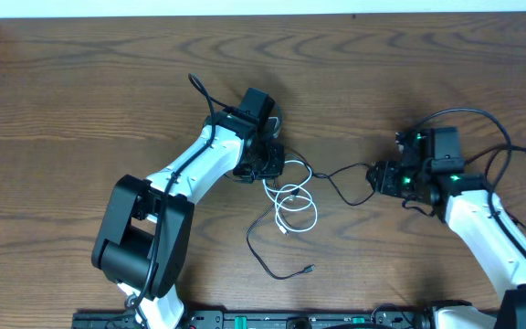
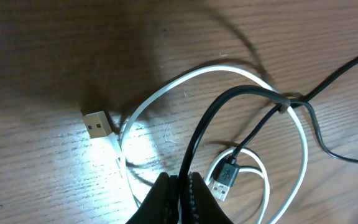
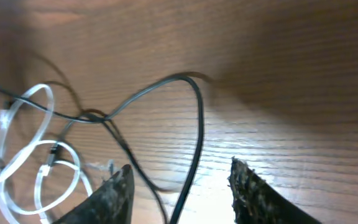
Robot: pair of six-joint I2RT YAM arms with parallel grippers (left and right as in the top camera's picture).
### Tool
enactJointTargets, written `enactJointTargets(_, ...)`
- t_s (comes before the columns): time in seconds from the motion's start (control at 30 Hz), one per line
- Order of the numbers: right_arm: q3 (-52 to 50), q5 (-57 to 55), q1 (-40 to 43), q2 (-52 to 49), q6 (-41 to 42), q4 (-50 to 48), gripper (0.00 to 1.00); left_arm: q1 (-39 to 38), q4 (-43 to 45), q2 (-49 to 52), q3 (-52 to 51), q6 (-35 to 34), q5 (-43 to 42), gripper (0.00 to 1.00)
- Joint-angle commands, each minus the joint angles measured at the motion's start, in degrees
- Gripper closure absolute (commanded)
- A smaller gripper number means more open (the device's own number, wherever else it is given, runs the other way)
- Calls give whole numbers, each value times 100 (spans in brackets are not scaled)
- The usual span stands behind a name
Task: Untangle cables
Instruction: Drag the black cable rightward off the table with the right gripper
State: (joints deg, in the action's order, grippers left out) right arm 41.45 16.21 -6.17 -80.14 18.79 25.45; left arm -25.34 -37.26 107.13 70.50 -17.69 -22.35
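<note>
The left arm (image 1: 167, 196) extends from its base at the lower left diagonally up and to the right, ending near the middle of the surface. The left gripper (image 2: 180, 198) points downward; in the left wrist view its fingers (image 2: 160, 202) are pressed together, clamping a strand of the black cable (image 2: 197, 140) between them.

The right arm (image 1: 491, 233) reaches from the lower right edge upward and to the left, its wrist turned toward the centre. The right gripper (image 3: 179, 186) has its fingers (image 3: 247, 190) spread wide apart, with the black cable passing between them, untouched.
</note>
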Motion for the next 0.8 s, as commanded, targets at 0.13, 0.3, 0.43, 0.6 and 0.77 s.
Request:
enactJointTargets(0.13,0,-28,-107,-664,396,-52,81,31,9,-455,101,120,50,92)
enactJointTargets(0.3,0,601,-103,-964,293,-551,99,26,-52,-498,98,118,46,66)
enactJointTargets(0.43,63,595,13,-820,-85,-1250,99,17,-258,-496,98,118,48,48)
enactJointTargets(0.6,570,682,413,-306,-57,-2031,99,13,-442,-492,98,118,46,48)
enactJointTargets(0.77,1309,1272,651,398,186,-2695,99,-28,-444,-492,98,118,46,48)
